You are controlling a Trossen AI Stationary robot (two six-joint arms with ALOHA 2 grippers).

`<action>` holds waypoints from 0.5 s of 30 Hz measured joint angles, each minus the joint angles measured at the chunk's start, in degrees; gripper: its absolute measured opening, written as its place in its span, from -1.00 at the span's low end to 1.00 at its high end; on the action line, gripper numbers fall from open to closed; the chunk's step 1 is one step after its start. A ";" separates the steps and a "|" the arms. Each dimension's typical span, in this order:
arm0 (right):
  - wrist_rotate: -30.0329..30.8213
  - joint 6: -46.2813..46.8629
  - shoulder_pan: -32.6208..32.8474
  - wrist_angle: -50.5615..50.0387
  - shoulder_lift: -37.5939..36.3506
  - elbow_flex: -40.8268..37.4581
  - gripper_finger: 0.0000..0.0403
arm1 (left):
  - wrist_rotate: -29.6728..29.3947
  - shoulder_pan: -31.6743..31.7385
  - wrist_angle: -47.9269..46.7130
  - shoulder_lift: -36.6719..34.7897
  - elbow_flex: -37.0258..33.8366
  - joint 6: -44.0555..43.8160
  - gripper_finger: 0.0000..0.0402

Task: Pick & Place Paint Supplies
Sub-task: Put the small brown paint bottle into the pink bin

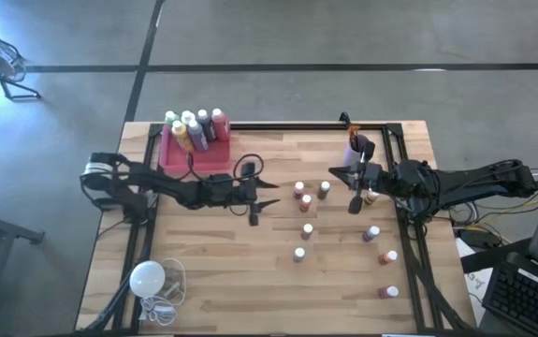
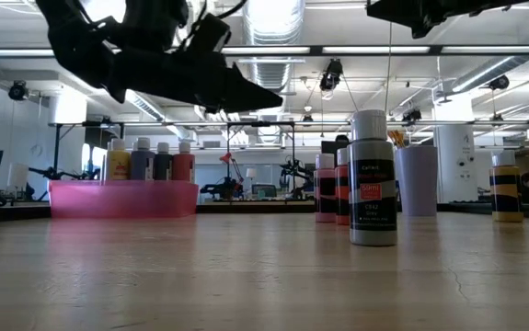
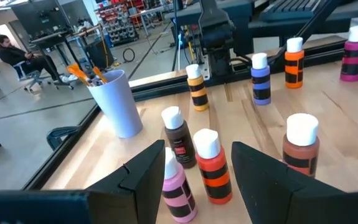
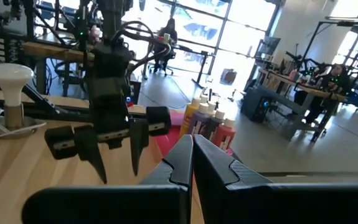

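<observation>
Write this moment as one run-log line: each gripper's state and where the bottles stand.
left gripper: open, empty, above table | right gripper: shut, empty | pink tray: bottles inside | loose bottles: upright on table

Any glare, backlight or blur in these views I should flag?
High view: blown-out glare at the top left corner, and the white bulb is nearly clipped. Low view: bright ceiling lights backlight the left gripper into a silhouette; the near table is soft, while the grey bottle is fairly sharp. Right wrist view: windows behind are overexposed; the shut right gripper is blurred up close.
</observation>
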 joint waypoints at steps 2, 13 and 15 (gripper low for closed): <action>0.00 -0.17 0.00 0.00 0.00 0.00 -0.96 | 0.00 0.00 0.01 1.37 1.23 0.00 -0.05; -0.02 -0.15 0.00 -0.14 0.04 0.00 -0.96 | -4.50 0.00 -0.17 7.40 7.21 -8.30 -0.05; -0.02 -0.15 0.00 -0.32 0.04 0.00 -0.96 | -4.82 0.04 -0.72 8.24 8.01 -9.15 -0.05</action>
